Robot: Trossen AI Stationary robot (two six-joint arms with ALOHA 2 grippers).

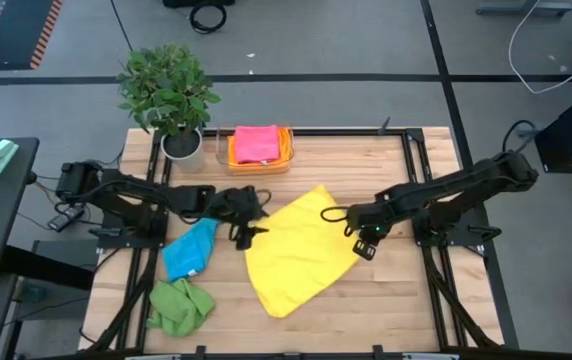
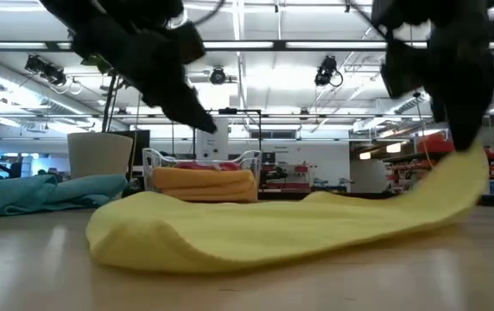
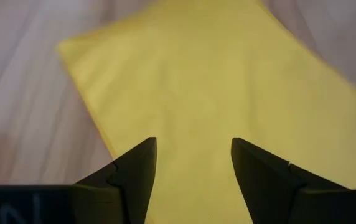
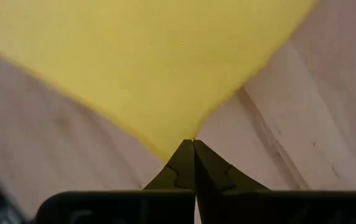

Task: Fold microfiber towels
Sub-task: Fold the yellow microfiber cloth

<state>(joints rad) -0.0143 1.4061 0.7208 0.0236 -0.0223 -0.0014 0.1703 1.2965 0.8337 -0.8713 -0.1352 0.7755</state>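
High view, yellow towel: the yellow towel [image 1: 296, 250] lies spread near the middle of the counter [image 1: 396, 290], skewed so its corners point toward the edges.
Right end effector: the right end effector [image 1: 364, 235] is pinched fully closed on the towel's corner nearest the right edge; the low view shows that corner lifted off the wood (the rest lies flat).
Left end effector: the left end effector [image 1: 249, 222] hovers with its jaws partly open at the towel's opposite edge, holding nothing.
Handling: soft, light and limp by the look of it, likely to sag and drag when lifted; the nap should grip rather than slip. Corners and hems look like the sensible places to take hold, one per arm, so the fold stays square.
Other towels: a blue towel [image 1: 191, 250] lies crumpled just beside the yellow one toward the left edge, a green towel [image 1: 178, 307] is bunched near the front-left corner, and a pink towel [image 1: 257, 142] sits folded on an orange one in the tray [image 1: 287, 152] at the far edge.
Obstacles: the blue towel could catch a swept corner. A potted plant [image 1: 169, 95] stands at the far-left corner, well apart.
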